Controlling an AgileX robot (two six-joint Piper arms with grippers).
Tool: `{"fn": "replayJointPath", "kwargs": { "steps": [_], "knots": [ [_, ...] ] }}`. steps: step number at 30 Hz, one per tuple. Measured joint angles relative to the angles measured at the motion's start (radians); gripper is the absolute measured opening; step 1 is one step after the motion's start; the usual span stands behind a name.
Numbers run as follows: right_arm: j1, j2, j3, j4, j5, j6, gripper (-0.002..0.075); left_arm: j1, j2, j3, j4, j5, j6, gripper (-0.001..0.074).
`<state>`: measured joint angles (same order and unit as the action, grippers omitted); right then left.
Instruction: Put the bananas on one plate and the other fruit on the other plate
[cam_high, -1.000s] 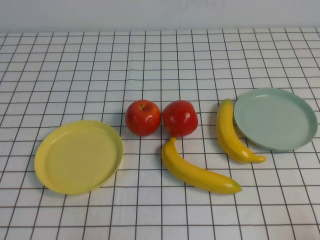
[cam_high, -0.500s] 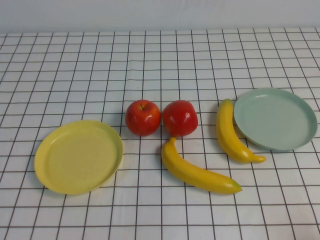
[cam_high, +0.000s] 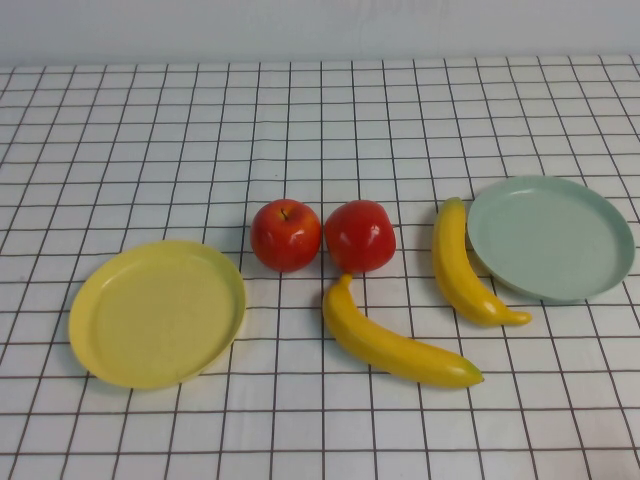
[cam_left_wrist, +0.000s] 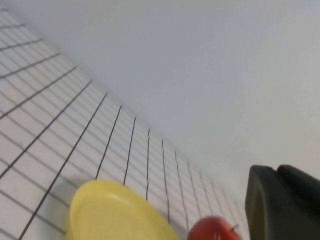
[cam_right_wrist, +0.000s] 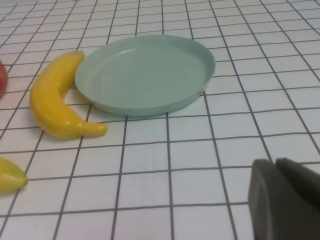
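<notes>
Fruit off both plates — left pincer (cam_left_wrist: 282, 202), right pincer (cam_right_wrist: 285, 200) seemingly parked.

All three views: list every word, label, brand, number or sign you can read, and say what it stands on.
None: no text shows on the yellow plate, green plate, apples, bananas or checked tablecloth. The left end effector and right end effector, seen only in their wrist views, show plain dark casing.

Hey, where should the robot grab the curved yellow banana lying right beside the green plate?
Grip the curved yellow banana across its thick middle, from above; it lies flat, its inner curve hugging the pale green round plate. Right gripper is nearer than left gripper.
</notes>
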<state>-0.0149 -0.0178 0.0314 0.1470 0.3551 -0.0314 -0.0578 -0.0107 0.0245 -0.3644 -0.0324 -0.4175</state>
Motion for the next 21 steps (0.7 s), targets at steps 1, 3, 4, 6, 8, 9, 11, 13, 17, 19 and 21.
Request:
{"fn": "replayJointPath", "kwargs": {
  "steps": [1, 3, 4, 6, 8, 9, 11, 13, 17, 19, 21],
  "knots": [
    [0.000, 0.000, 0.000, 0.000, 0.000, 0.000, -0.0015, 0.000, 0.000, -0.012, 0.006, 0.042, 0.000, -0.0004],
    [0.000, 0.000, 0.000, 0.000, 0.000, 0.000, -0.0015, 0.000, 0.000, -0.063, 0.034, 0.169, 0.027, -0.0004],
    [0.000, 0.000, 0.000, 0.000, 0.000, 0.000, -0.0015, 0.000, 0.002, -0.104, 0.048, 0.247, 0.061, -0.0004],
    [0.000, 0.000, 0.000, 0.000, 0.000, 0.000, -0.0015, 0.000, 0.038, -0.202, 0.060, 0.385, 0.156, -0.0004],
    [0.000, 0.000, 0.000, 0.000, 0.000, 0.000, -0.0015, 0.000, 0.106, -0.303, 0.062, 0.487, 0.266, -0.0004],
    [0.000, 0.000, 0.000, 0.000, 0.000, 0.000, -0.0015, 0.000, 0.138, -0.341, 0.062, 0.519, 0.308, -0.0004],
    [0.000, 0.000, 0.000, 0.000, 0.000, 0.000, -0.0015, 0.000, 0.224, -0.430, 0.053, 0.577, 0.406, -0.0004],
    [0.000, 0.000, 0.000, 0.000, 0.000, 0.000, -0.0015, 0.000, 0.308, -0.498, 0.019, 0.603, 0.496, -0.0004],
    [0.000, 0.000, 0.000, 0.000, 0.000, 0.000, -0.0015, 0.000, 0.506, -0.604, -0.120, 0.612, 0.737, -0.0004],
    [0.000, 0.000, 0.000, 0.000, 0.000, 0.000, -0.0015, 0.000, 0.587, -0.639, -0.157, 0.612, 0.810, -0.0004],
    [0.000, 0.000, 0.000, 0.000, 0.000, 0.000, -0.0015, -0.011, 0.662, -0.671, -0.147, 0.609, 0.838, -0.0004]
  ]
}}
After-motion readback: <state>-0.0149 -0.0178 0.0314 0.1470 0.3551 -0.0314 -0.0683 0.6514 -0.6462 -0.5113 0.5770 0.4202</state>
